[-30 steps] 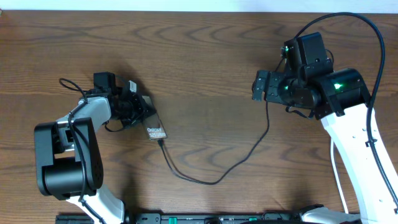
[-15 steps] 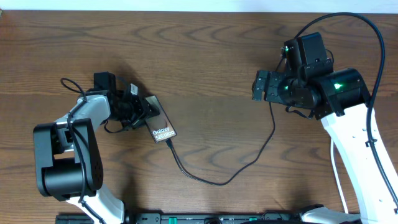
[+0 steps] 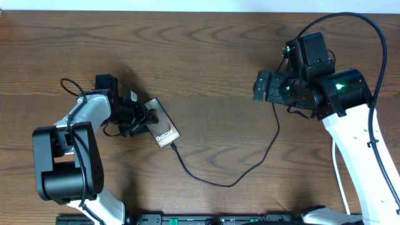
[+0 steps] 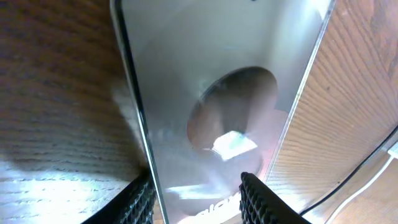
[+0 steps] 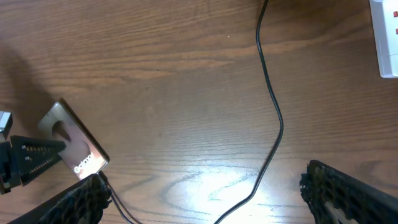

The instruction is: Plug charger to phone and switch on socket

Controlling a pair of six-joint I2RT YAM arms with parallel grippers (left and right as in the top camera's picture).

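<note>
The phone (image 3: 164, 127) lies at the left of the table, "Galaxy" end toward the front. It fills the left wrist view (image 4: 217, 93) and shows small in the right wrist view (image 5: 78, 149). My left gripper (image 3: 142, 119) is part open over it; one finger sits at its left edge and one over its face (image 4: 198, 200). The charger cable (image 3: 231, 184) runs from the phone's front end in a loop up to my right arm, and shows in the right wrist view (image 5: 273, 106). My right gripper (image 3: 262, 86) is open wide above bare table (image 5: 205, 193). The socket (image 5: 387, 37) shows at that view's top right.
In the overhead view the socket and the charger's plug end are hidden under my right arm (image 3: 350, 125). A white cord (image 3: 338, 172) runs down beside that arm. A black rail (image 3: 206, 219) lines the table's front edge.
My left gripper and the phone have shifted toward the front, turning slightly. The cable end has moved along with the phone. The right arm has not moved.
</note>
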